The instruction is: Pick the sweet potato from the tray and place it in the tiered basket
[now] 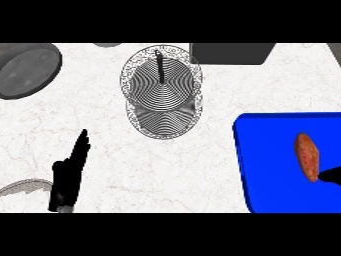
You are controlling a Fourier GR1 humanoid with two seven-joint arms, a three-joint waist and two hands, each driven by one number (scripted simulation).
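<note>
An orange-brown sweet potato [306,155] lies lengthwise on the blue tray [276,165] at the right. The tips of my right hand [340,175] come in from the right edge and reach the potato's near end; most of that hand is out of view. The wire tiered basket [162,92] stands at the counter's middle back, seen from above as stacked rings with a dark centre post. My left hand [71,172] rests at the lower left with straight fingers pointing away, holding nothing.
A grey round pan [24,70] sits at the back left corner. A dark grey box [230,53] stands at the back, right of the basket. White marble counter [165,170] lies between my left hand and the tray.
</note>
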